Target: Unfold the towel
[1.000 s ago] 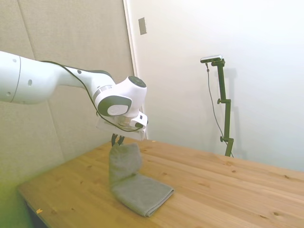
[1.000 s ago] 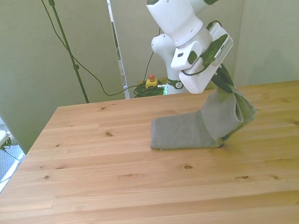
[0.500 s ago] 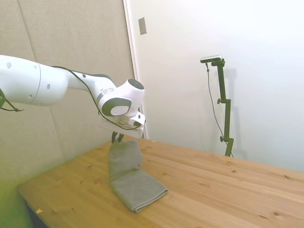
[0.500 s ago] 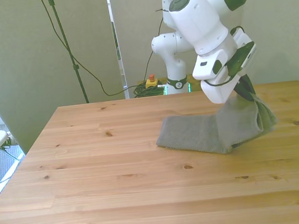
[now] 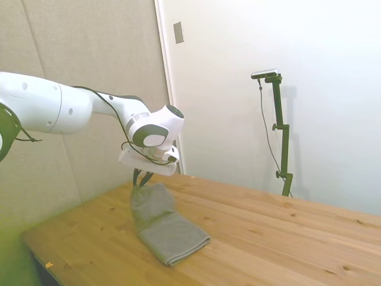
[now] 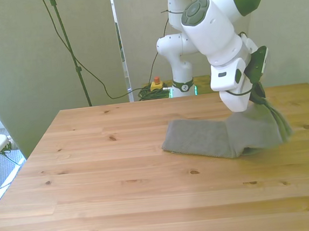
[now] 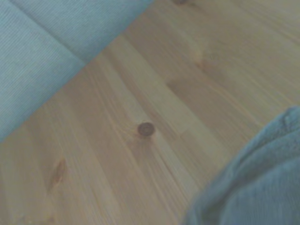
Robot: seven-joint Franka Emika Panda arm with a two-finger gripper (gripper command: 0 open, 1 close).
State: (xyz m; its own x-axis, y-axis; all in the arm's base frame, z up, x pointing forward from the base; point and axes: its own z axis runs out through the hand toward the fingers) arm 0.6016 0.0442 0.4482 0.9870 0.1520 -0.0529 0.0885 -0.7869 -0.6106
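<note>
Side, front and wrist views of a white Franka arm working on a grey-green terry towel (image 5: 164, 229) that lies on a wooden table (image 5: 286, 238). In the side view the gripper (image 5: 141, 179) hangs over the table's far-left part, its dark fingers pressed together on one raised corner of the towel; the cloth slopes down from that pinched point and spreads flat on the boards toward the near edge, where a rounded fold shows two layers. In the front view the towel (image 6: 216, 137) stretches across the table's middle toward the front view's right — flat at its left end, lifted well up at its right end, where the gripper (image 6: 266, 105) pinches it well above the wood. The arm's wrist housing, white with green panels, leans over that raised end. The wrist view, soft in focus, shows bare planks (image 7: 154, 117) with a dark knot (image 7: 146, 129), flat towel cloth (image 7: 42, 51) at one corner and a bunched, thicker mass of it (image 7: 262, 183) at the opposite corner — the two patches well apart, with wood between them
</note>
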